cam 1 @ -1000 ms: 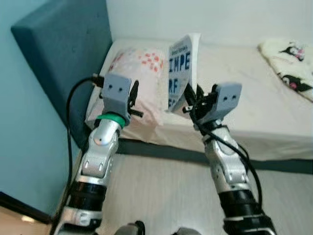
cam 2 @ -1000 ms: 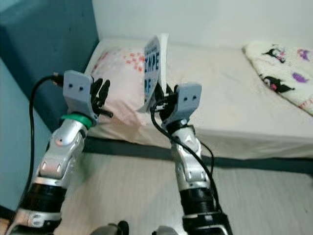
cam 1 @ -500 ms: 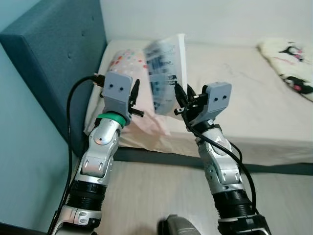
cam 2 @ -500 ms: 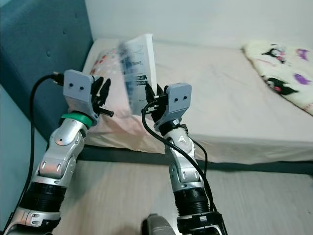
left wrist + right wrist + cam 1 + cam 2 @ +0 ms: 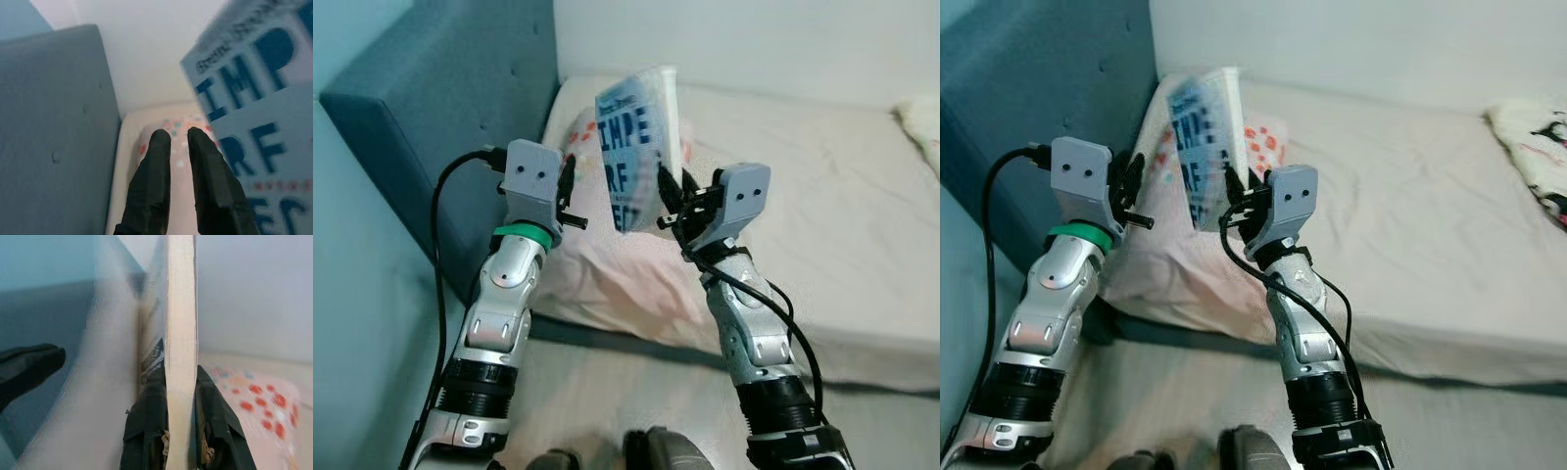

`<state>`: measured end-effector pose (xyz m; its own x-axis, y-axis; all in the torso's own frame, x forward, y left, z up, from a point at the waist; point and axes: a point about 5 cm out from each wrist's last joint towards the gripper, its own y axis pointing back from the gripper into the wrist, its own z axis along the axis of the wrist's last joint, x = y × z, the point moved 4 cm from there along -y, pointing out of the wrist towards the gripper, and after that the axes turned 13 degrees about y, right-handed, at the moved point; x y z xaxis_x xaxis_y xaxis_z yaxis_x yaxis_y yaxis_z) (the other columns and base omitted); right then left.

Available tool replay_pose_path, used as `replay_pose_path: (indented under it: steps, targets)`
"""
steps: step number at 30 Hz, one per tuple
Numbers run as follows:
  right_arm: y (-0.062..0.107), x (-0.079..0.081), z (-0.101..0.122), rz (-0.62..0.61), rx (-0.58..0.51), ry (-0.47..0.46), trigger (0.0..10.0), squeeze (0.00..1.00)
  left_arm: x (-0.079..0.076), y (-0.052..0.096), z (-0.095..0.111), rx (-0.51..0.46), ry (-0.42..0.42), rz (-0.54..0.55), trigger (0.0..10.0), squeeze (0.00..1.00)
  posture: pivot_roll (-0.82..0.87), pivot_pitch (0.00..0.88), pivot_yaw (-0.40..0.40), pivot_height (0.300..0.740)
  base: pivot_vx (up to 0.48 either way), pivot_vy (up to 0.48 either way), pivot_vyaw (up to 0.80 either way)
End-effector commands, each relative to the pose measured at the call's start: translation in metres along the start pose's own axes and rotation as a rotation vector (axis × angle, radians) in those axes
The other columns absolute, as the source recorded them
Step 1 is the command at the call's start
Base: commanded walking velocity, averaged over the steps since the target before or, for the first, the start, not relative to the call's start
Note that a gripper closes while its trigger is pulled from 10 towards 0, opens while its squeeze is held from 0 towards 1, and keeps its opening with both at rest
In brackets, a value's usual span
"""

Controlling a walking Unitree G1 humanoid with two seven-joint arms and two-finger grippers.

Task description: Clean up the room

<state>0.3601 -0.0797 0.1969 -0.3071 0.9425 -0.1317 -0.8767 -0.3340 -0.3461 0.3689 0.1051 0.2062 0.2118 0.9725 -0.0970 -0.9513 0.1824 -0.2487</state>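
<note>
A white book (image 5: pixel 631 147) with big blue letters on its cover stands upright in the air over the near edge of the bed (image 5: pixel 822 225). My right gripper (image 5: pixel 669 201) is shut on its lower edge; the right wrist view has both fingers (image 5: pixel 146 421) pressed against the pages (image 5: pixel 181 333). My left gripper (image 5: pixel 566 191) is raised just left of the book, fingers (image 5: pixel 156 171) close together with nothing between them. Behind it lies a pink pillow (image 5: pixel 587 245) with red dots.
A teal padded headboard (image 5: pixel 440 127) rises on the left beside a light blue wall. A white cloth with cartoon prints (image 5: pixel 1538 147) lies at the far right of the mattress. Pale wooden floor (image 5: pixel 607 401) runs below the bed edge.
The view has moved closer to the bed and swung left. The book stays in my right gripper and has turned, so its cover lettering faces me again.
</note>
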Motion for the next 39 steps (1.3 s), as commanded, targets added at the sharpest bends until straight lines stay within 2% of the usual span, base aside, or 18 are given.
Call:
replay_pose_path:
  steps: [1,12,15,18,21,26,39]
  targets:
    - [0.001,-0.009,0.003,-0.033,-0.017,-0.014,10.0,0.0,-0.008,0.001,-0.005,0.022,0.014,-0.031,10.0,0.0,-0.03,0.0,0.027,0.721,0.0,0.0,-0.8]
    - [0.001,-0.01,0.003,-0.036,-0.015,-0.012,10.0,0.0,-0.013,0.001,-0.007,0.036,0.036,-0.054,10.0,0.0,-0.03,0.0,0.029,0.721,0.0,0.0,-0.74]
    - [0.001,-0.01,0.003,-0.038,-0.016,-0.008,10.0,0.0,-0.014,0.001,-0.006,0.047,0.086,-0.051,10.0,0.0,-0.03,0.0,0.028,0.721,0.0,0.0,0.0]
    - [0.001,-0.01,0.003,-0.037,-0.017,-0.007,10.0,0.0,-0.016,0.001,-0.004,0.044,0.099,-0.057,10.0,0.0,-0.03,0.0,0.028,0.721,0.0,0.0,0.0]
    - [0.001,-0.009,0.003,-0.033,-0.018,-0.008,10.0,0.0,-0.019,0.001,-0.002,0.041,0.098,-0.068,10.0,0.0,-0.03,0.0,0.028,0.721,0.0,0.0,0.0]
    - [0.001,-0.007,0.004,-0.03,-0.025,-0.023,10.0,0.0,-0.024,0.003,-0.004,0.042,0.035,-0.105,10.0,0.0,-0.03,0.0,0.029,0.721,0.0,0.0,0.0]
    - [0.005,-0.006,0.0,-0.031,-0.012,-0.016,10.0,0.0,-0.028,0.006,-0.007,0.038,0.011,-0.104,10.0,0.0,-0.03,0.0,0.029,0.721,0.0,0.0,0.0]
